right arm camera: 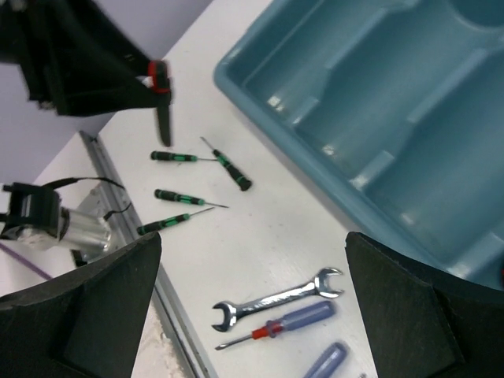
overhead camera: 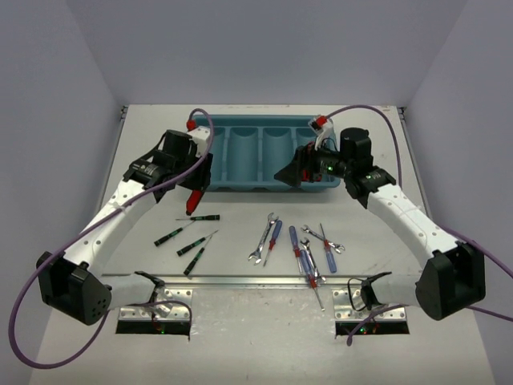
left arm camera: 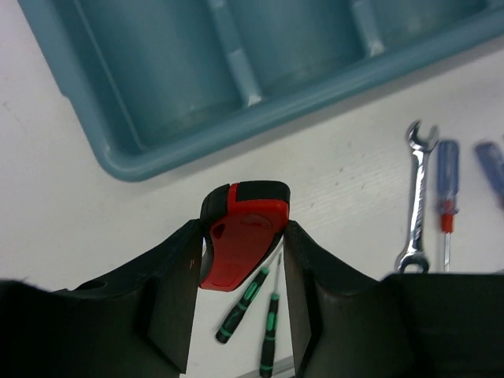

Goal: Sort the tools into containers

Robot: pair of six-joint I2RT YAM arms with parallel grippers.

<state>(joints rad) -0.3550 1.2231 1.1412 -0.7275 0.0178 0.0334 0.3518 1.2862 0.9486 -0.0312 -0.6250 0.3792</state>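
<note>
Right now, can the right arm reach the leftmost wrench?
Probably yes. The right gripper hangs open and empty by the tray's right end, the wrench lies uncovered in front, and the left gripper, shut on the red utility knife, is off to the left. The blue screwdriver alongside crowds it.

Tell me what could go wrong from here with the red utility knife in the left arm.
1. The left end effector grips the red utility knife by one end; it may pivot or slip and land on the small screwdrivers below.
2. The knife hangs just outside the tray's near rim; carried across, it might catch the rim and shove the tray.
3. The open right end effector sits over the tray's right end, so the arms could crowd each other.
</note>
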